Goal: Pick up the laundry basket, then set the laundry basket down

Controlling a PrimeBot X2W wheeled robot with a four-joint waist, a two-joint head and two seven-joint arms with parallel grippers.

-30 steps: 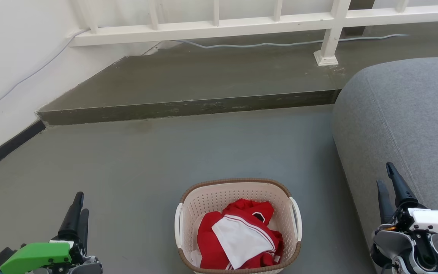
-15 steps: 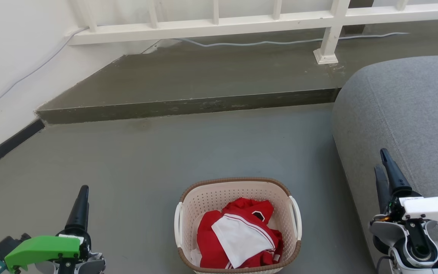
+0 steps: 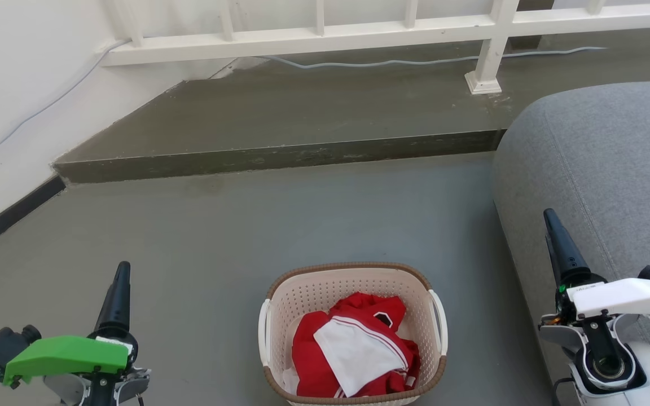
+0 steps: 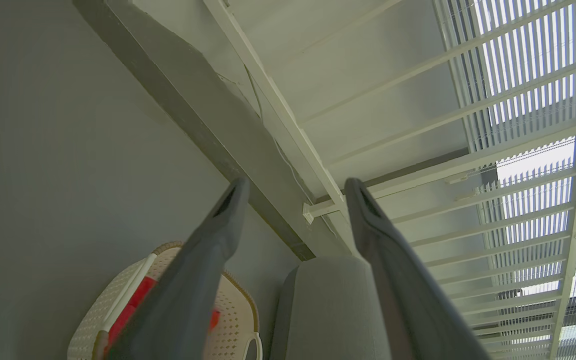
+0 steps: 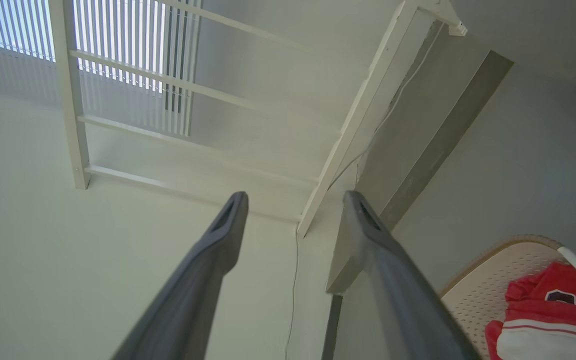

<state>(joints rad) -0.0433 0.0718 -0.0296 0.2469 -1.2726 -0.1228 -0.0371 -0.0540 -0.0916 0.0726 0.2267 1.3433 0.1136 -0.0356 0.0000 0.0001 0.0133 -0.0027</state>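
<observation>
The cream-white perforated plastic laundry basket (image 3: 325,293), brown-rimmed, sits on the grey floor (image 3: 218,237), well apart from its stepped far edge. Left claw (image 4: 295,186) and right claw (image 5: 293,199) flank it, both parted and empty. Pickup seems unstarted; next, each claw must reach a white side handle (image 3: 442,330).

grey sofa (image 3: 601,158) near a raised step (image 3: 302,113) bearing a white railing (image 3: 313,38).

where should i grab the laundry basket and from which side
Probably by its two white side handles: left tool on the left handle, right tool on the right handle, each coming in from its own outer side. The laundry basket stands upright on the floor, a handle bows out from each side wall, and clothes fill the middle.
</observation>
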